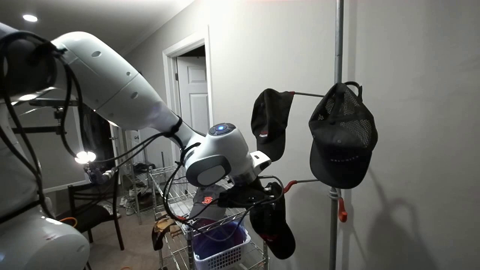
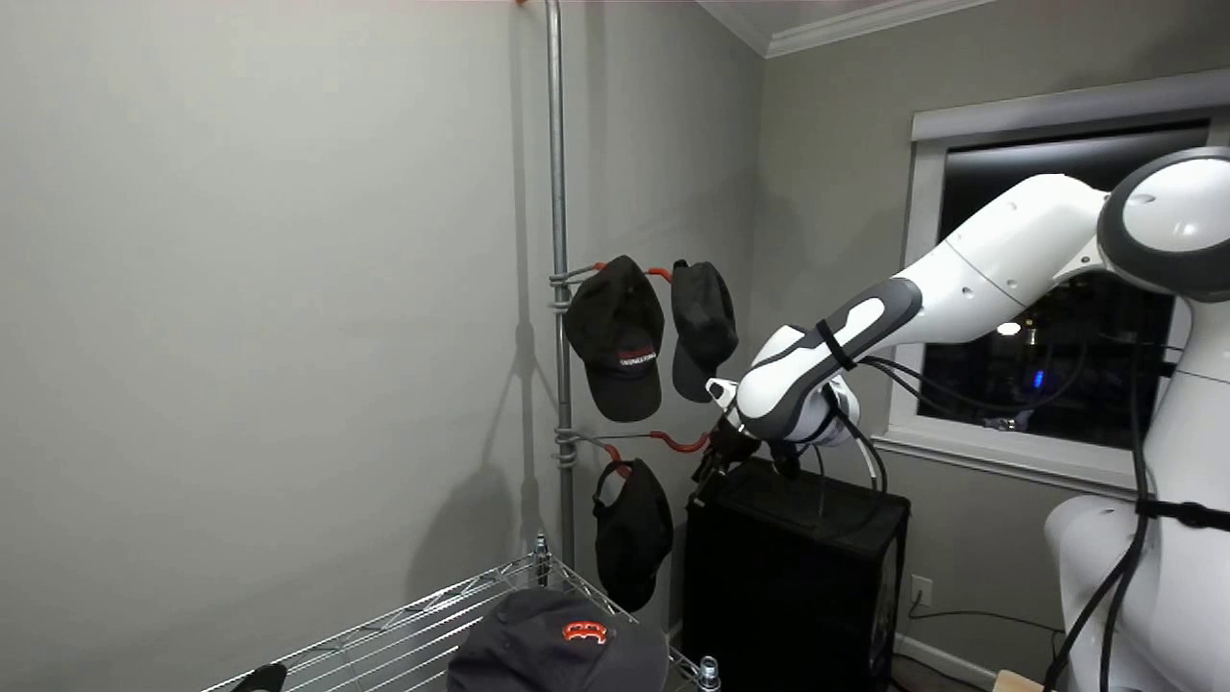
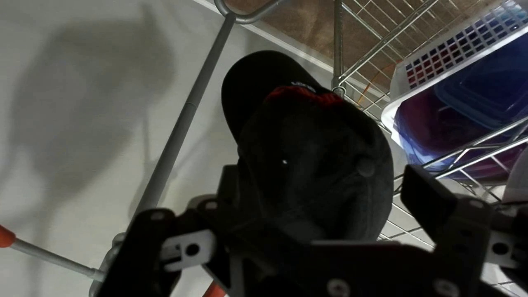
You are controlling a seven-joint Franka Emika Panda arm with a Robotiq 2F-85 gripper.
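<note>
Black cap (image 3: 313,156) with red and white lettering is framed between the two fingers (image 3: 427,194) of the tool (image 3: 321,177) in the wrist view. The tool is fully released: its fingers are widely parted, and nothing is gripped by them. On the right of that view a gap is left between finger and crown; on the left the cap's edge is overlapped by the finger. In an exterior view the cap is hung from a red-tipped hook (image 2: 613,453) on a metal pole (image 2: 557,192), with its brim turned down, and the tool is seen near it, slightly higher and to its right, with a strip of wall shown between the two. Another hook (image 2: 682,448) is seen just beside the tool. Two further caps (image 2: 615,336) are hung higher on the pole, and a grey cap (image 2: 538,644) is set on a wire rack (image 2: 384,620)
</note>
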